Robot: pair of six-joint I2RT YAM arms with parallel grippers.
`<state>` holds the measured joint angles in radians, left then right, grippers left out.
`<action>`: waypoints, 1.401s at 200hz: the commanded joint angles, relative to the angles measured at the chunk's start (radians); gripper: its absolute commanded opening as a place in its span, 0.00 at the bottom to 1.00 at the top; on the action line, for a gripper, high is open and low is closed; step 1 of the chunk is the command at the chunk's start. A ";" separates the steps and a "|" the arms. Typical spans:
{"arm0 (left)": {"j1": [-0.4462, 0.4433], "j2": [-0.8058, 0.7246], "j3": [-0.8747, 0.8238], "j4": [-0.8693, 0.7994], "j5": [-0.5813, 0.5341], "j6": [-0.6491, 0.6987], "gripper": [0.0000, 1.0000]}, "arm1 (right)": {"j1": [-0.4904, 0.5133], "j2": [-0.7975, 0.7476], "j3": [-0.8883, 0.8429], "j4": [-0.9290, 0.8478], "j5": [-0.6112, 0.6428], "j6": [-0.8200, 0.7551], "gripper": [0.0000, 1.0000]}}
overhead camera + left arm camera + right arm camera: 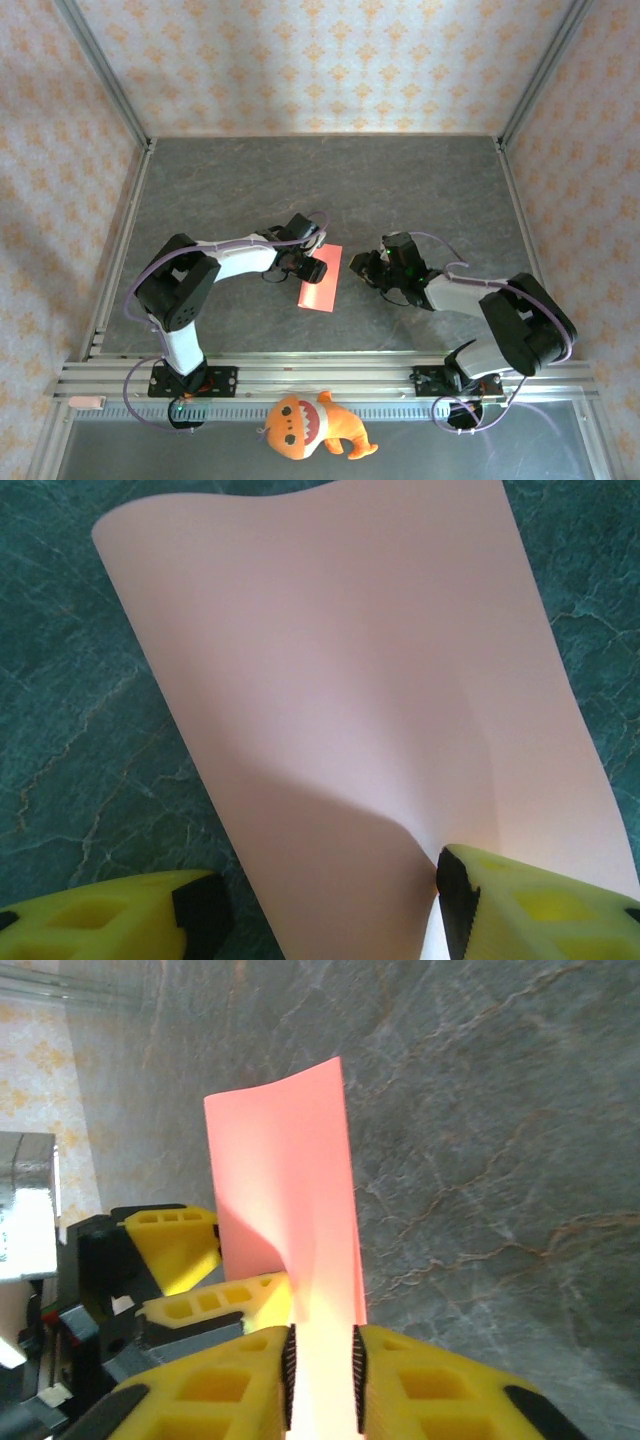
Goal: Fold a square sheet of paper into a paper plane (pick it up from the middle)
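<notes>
The near end of the square sheet of paper [285,1190] washes out and runs off-frame behind the right gripper [322,1370]; there is no contact.

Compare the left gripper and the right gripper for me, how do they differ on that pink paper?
Left gripper: jaws wide apart over the square sheet of paper; right gripper: jaws nearly closed, just clear of the sheet's edge. The left gripper touches the sheet with one finger, denting it; the right gripper does not touch it. Shared: yellow fingers with black pads, both at the same sheet from opposite sides.
</notes>
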<state>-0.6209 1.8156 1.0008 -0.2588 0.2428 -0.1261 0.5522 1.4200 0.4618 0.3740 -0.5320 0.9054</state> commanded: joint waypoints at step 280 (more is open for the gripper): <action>0.026 0.133 -0.071 0.084 -0.034 0.007 0.64 | 0.125 0.270 0.199 0.034 0.004 0.061 0.00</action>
<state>-0.6197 1.8153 0.9920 -0.2455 0.2424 -0.1299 0.6624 1.6699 0.6388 0.3950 -0.5274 0.9489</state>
